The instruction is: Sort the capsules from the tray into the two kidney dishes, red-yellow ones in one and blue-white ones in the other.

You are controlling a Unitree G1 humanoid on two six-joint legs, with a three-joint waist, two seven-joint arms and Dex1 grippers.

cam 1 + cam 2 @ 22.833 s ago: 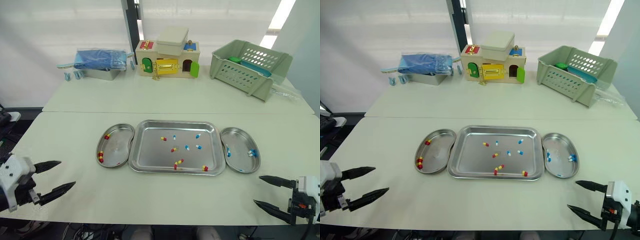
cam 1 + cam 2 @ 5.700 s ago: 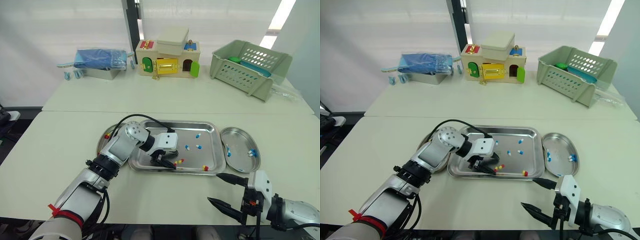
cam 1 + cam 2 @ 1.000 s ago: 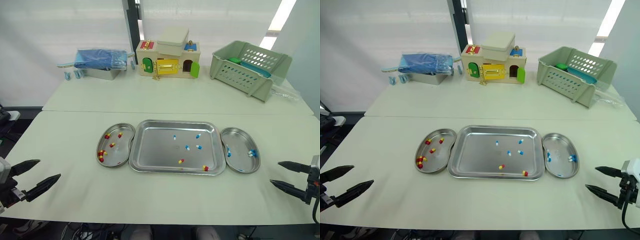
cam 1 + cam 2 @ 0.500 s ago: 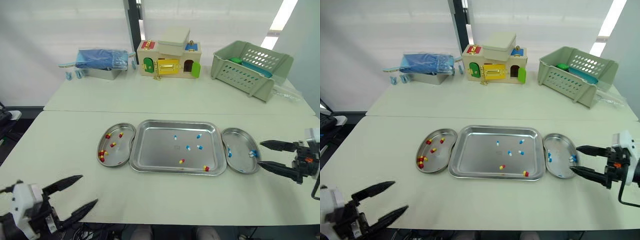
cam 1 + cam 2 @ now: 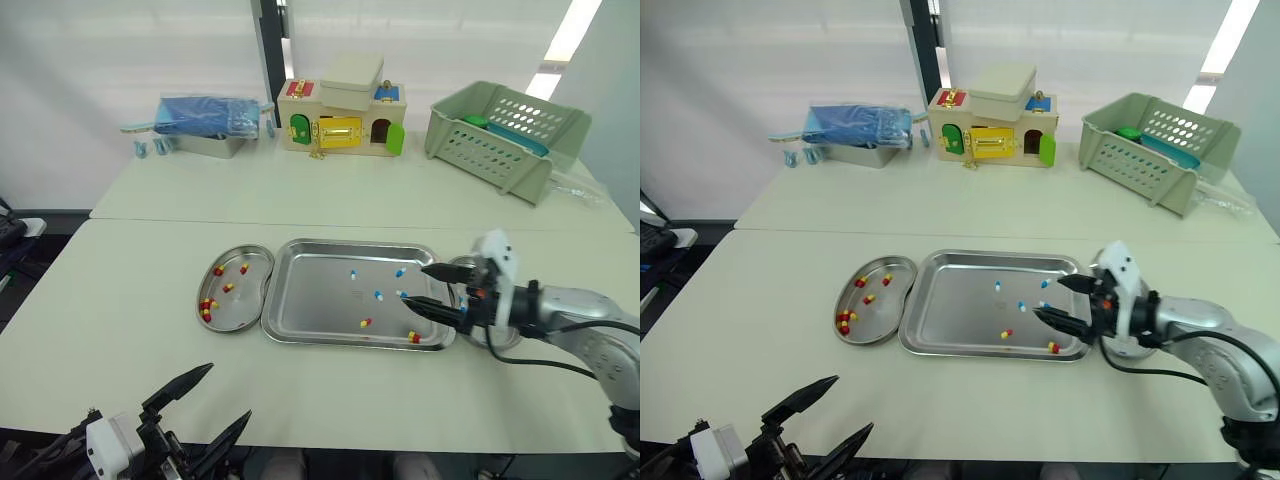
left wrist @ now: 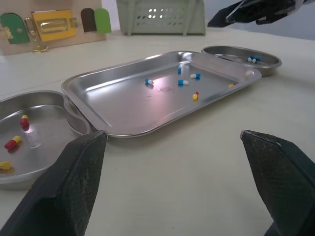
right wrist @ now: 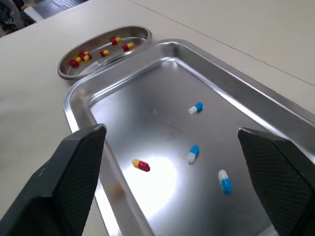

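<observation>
Blue-white capsules [image 5: 378, 295], four of them, lie in the middle and right part of the tray [image 5: 310, 305]. Two red-yellow capsules [image 5: 365, 322] lie nearer its front rim, one of them at the front right corner. None has shifted in the last second.

What has changed is the right gripper [image 5: 420, 286]: half a second ago it hung outside the right kidney dish [image 6: 231, 54], and now it reaches in across that dish to the tray's right end. Its jaws stand wide apart. In the right wrist view three blue-white capsules and one red-yellow one show between the two fingers [image 7: 78, 167].

The left kidney dish [image 5: 243, 296] sits tight against the tray's left rim and holds red-yellow capsules. The left gripper [image 5: 227, 392], jaws also spread, hangs by the front edge of the table [image 5: 120, 290], well apart from the tray, with bare tabletop between.
</observation>
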